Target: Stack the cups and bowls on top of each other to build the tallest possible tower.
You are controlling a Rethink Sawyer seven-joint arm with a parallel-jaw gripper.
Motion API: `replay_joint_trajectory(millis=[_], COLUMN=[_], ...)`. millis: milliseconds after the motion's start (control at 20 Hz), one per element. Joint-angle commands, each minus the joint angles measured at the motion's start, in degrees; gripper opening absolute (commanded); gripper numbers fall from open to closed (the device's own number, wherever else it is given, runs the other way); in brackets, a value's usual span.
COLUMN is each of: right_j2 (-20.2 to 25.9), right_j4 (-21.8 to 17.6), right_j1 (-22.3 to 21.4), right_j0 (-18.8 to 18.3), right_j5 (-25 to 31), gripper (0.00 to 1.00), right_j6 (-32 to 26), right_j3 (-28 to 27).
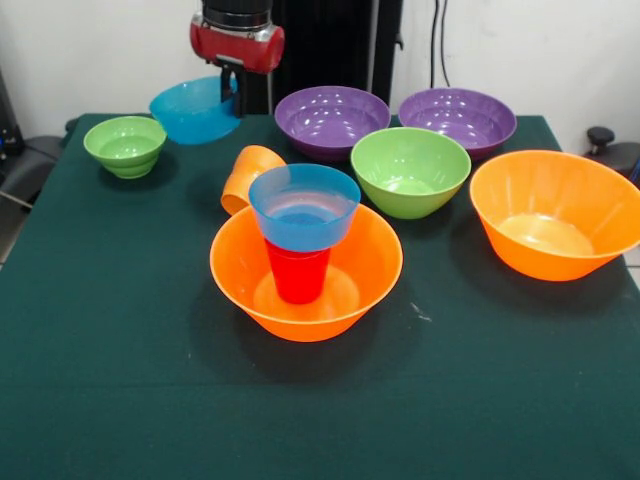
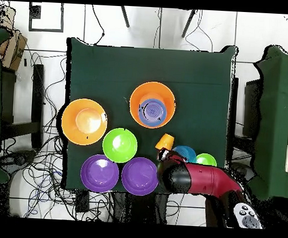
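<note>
Dark green cloth covers the surface point(image 1: 100, 350); the pincer point(image 1: 232, 85) is closed on the rim of a tilted blue bowl point(image 1: 195, 110), lifted clear; the tower point(image 1: 305, 250) stands well apart toward the camera; the bowl should be levelled before being set on the blue top bowl point(image 1: 304, 205).

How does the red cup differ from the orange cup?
The red cup stands upright inside an orange bowl; the orange cup lies on its side on the table. The red cup carries a blue bowl; the orange cup carries nothing. Both are small tumblers.
</note>
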Motion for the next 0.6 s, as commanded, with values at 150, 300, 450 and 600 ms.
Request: replay_joint_trajectory(millis=[150, 300, 450, 600], right_j2=[12.9, 14.5, 14.6, 14.8], right_j4=[5.3, 7.3, 8.8, 10.0], right_j1=[-3.3, -6.1, -9.7, -13.0], right_j0=[2.7, 2.5, 3.4, 2.9], right_j5=[12.4, 15.6, 19.4, 21.6], gripper=[0.00, 0.00, 0.00, 0.00], right_j6=[-5.0, -5.9, -5.9, -6.5], right_j3=[-4.8, -3.1, -2.1, -0.8])
